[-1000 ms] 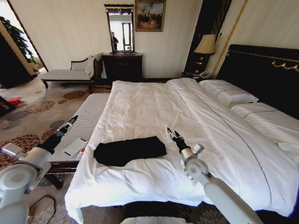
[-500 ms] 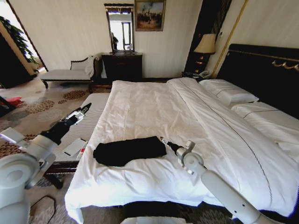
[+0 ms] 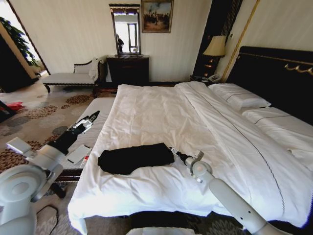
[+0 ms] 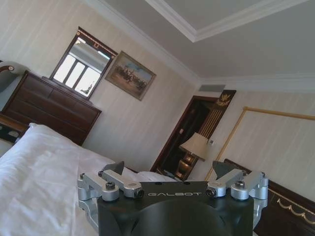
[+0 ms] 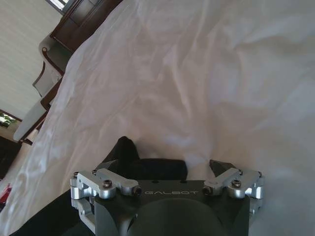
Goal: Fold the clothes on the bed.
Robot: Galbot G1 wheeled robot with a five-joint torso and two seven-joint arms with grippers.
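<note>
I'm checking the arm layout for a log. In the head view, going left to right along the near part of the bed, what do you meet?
Left gripper, raised beside the bed's edge → black T-shirt, folded on the duvet → right gripper, at the shirt's right end → pillows, far right by the headboard.

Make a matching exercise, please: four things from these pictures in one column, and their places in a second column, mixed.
1. black T-shirt
2. left gripper
3. right gripper
4. lamp

A. raised above the bench beside the bed
B. by the headboard
C. lying on the white duvet
D. low, at the shirt's edge

Pairs: 1-C, 2-A, 3-D, 4-B
</note>
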